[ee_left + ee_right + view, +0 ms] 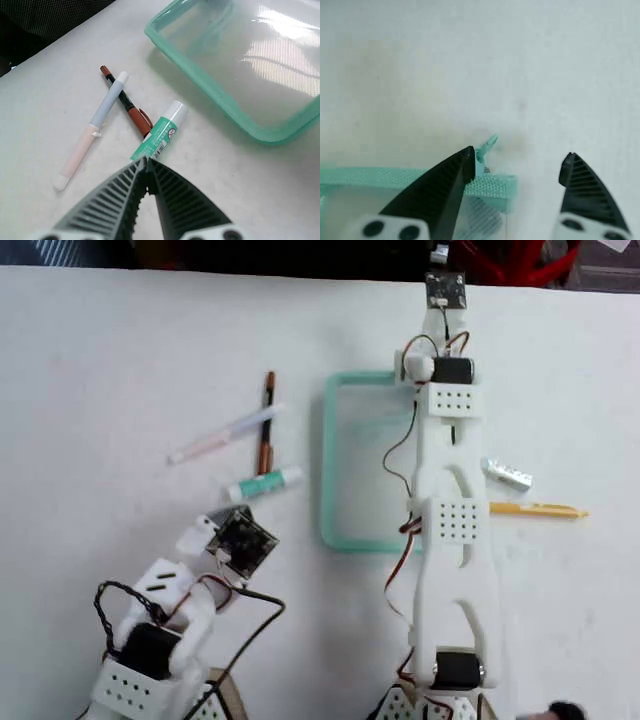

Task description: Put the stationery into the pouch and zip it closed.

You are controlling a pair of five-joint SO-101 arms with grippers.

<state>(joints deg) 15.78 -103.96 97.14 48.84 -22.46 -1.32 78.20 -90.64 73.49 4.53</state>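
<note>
A clear pouch with a green rim (pixel 330 455) lies at the table's middle. Left of it are a pastel pen (pixel 222 436), a brown pen (pixel 267 422) crossing it, and a green-and-white glue stick (pixel 265 483). My left gripper (pixel 146 164) is shut, its tips just short of the glue stick (pixel 161 133), with nothing held. My right gripper (pixel 517 162) stands open at the pouch's far right corner (pixel 412 375), one finger (pixel 460 167) beside the green zipper pull (pixel 488 143). A yellow pen (pixel 537 509) and a small silvery item (pixel 508 474) lie right of the right arm.
The right arm (pixel 450 530) stretches over the pouch's right side and hides that edge. The table's far edge meets dark clutter (pixel 500 255). Bare white tabletop lies to the far left and far right.
</note>
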